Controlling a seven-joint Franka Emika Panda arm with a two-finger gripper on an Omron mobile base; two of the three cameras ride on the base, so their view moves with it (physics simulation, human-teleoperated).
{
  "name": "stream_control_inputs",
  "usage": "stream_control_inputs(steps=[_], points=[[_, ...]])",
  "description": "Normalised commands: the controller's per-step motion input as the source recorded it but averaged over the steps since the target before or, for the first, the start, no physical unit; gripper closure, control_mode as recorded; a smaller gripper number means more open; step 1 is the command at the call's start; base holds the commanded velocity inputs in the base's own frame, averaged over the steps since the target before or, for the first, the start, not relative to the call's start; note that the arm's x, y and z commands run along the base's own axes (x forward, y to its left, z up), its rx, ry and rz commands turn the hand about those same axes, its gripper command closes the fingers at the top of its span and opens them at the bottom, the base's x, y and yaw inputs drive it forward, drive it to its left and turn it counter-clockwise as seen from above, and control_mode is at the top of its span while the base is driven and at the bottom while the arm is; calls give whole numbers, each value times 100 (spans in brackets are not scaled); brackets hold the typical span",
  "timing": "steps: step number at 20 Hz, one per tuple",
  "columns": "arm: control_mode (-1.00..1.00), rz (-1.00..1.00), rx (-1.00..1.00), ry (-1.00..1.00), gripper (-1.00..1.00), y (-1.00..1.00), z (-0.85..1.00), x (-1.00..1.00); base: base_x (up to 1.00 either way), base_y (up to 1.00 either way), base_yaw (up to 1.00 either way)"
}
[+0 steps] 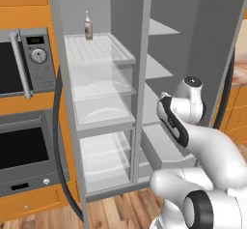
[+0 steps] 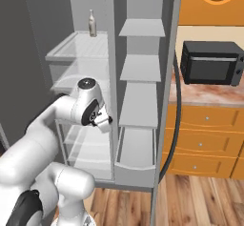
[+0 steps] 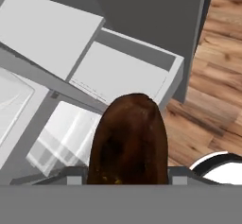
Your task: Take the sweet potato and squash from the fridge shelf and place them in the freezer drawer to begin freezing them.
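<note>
Grey freezer drawer point(image 3: 118, 74) lies bare below the claw-held sweet potato point(image 3: 128, 140).

Arm: we see it bent at the elbow, forearm reaching forward, wrist angled downward.
Tool point(image 3: 127, 178): we see its fingers clamped on the sweet potato point(image 3: 128, 140).

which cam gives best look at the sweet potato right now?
Hand view: the sweet potato sits large between the gripper fingers, above the freezer drawer. In both base views the arm hides it.
</note>
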Motion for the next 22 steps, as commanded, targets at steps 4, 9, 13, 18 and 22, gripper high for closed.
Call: stream_control_inputs(steps=[4,9,13,18,22], points=[[-100,-1,6,11,100,-52,-76,0,0,0,0],[-100,0,5,8,100,-12,-64,11,0,0,0],[-100,0,7,7,100,-10,-48,23,0,0,0],[-100,0,6,11,100,-20,-54,25,0,0,0],[-100,0,1,13,100,-21,-48,38,0,0,0]])
